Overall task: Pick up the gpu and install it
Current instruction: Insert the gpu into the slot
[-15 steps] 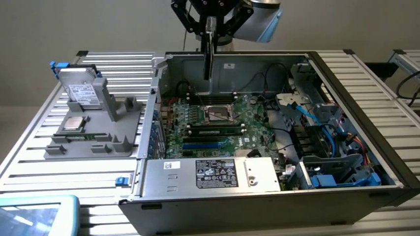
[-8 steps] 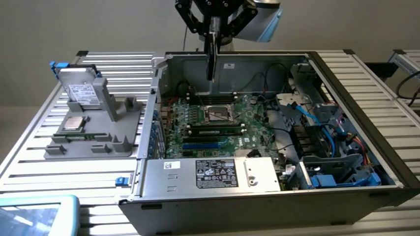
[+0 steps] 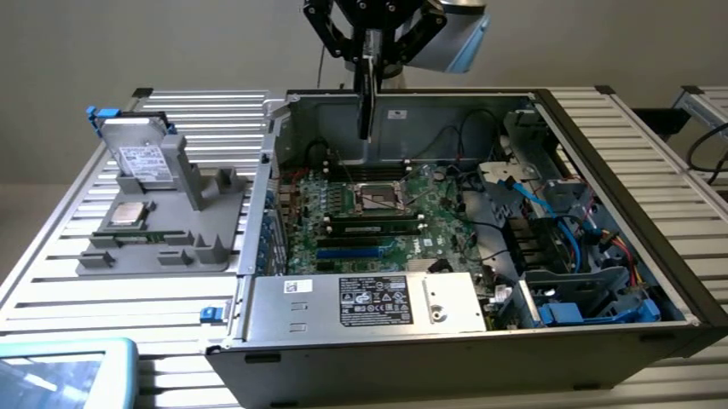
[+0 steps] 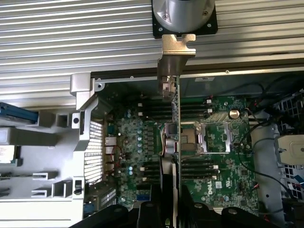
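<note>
My gripper (image 3: 372, 41) is shut on the gpu (image 3: 364, 98), which hangs edge-down as a thin dark card above the back of the open computer case (image 3: 455, 358). The card's lower end hovers over the motherboard (image 3: 381, 217), apart from it. The blue expansion slots (image 3: 347, 253) lie nearer the front. In the wrist view the gpu (image 4: 170, 71) is seen edge-on, silvery bracket at the far end, running back to my gripper (image 4: 168, 211). Its black fingers (image 4: 147, 213) clamp it from both sides.
On the exterior view's left, a grey parts stand (image 3: 210, 247) holds a hard drive (image 3: 148, 158), a CPU (image 3: 128, 213) and a RAM stick (image 3: 131, 235). A power supply (image 3: 364, 302) sits at the case front. Cables and drive cages (image 3: 569, 247) crowd the right side.
</note>
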{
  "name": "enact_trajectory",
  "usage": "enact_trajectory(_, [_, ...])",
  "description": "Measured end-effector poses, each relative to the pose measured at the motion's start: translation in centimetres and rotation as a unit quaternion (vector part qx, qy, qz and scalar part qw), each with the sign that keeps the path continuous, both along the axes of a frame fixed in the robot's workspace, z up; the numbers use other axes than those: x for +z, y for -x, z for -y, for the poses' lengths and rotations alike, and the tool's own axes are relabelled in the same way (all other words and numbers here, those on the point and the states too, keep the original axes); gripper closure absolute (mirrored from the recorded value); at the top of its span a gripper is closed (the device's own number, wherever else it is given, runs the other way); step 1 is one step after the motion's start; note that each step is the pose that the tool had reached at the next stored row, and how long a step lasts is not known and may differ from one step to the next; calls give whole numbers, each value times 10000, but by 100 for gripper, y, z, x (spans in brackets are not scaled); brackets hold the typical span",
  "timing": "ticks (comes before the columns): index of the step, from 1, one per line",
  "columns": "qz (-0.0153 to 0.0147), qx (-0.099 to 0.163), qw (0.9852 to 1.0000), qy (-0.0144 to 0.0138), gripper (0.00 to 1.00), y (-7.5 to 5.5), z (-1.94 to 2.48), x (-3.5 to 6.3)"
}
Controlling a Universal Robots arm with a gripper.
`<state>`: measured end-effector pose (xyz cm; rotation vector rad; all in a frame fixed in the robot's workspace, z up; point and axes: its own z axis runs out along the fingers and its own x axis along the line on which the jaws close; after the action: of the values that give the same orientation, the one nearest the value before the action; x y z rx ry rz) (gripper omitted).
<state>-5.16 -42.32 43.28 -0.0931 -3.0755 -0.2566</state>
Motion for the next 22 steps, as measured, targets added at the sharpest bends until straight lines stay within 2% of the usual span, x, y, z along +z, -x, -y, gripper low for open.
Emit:
enact_trajectory(4, [0,20,10000,0,73,-10,1,0])
enact_trajectory(7, [5,197,9998,0,73,-20,0,0])
enact_trajectory(11, [57,558,9984,1,73,-20,0,0])
enact_trajectory(14, [98,836,9964,2,73,-21,0,0])
enact_trajectory(17, [136,1105,9938,2,73,-21,0,0])
enact_trajectory(22, [188,1555,9877,1,73,-20,0,-1])
